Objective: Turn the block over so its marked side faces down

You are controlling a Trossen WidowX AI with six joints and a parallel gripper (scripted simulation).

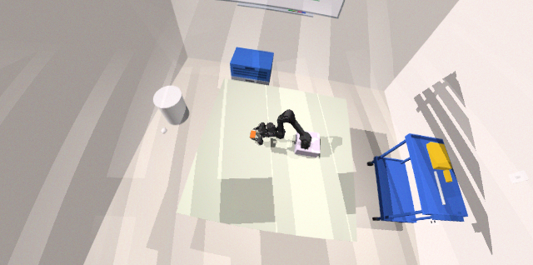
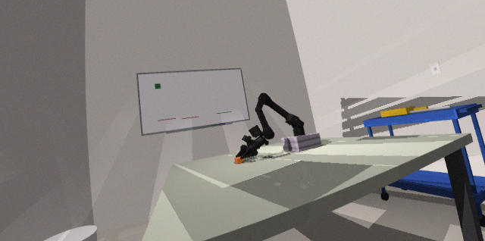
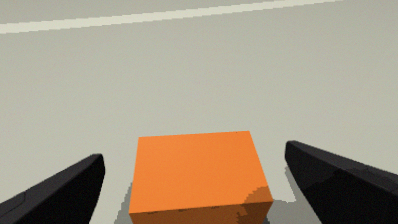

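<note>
An orange block [image 1: 252, 134] [image 2: 239, 161] [image 3: 197, 172] rests on the pale green table [image 1: 246, 161] [image 2: 204, 192] [image 3: 200, 75]. Its upper face and a strip of its near side show plain orange in the wrist view; no mark shows on them. Its underside and far sides are hidden. My gripper [image 1: 256, 135] [image 2: 240, 157] [image 3: 197, 155] is open, with one finger on each side of the block. In the wrist view a gap shows between the block and each finger.
The arm's pale purple base block [image 1: 315, 140] [image 2: 308, 142] stands on the table behind the gripper. A blue cabinet [image 1: 251, 62], a white bin [image 1: 172, 107] and a blue cart [image 1: 433, 190] [image 2: 424, 117] stand off the table.
</note>
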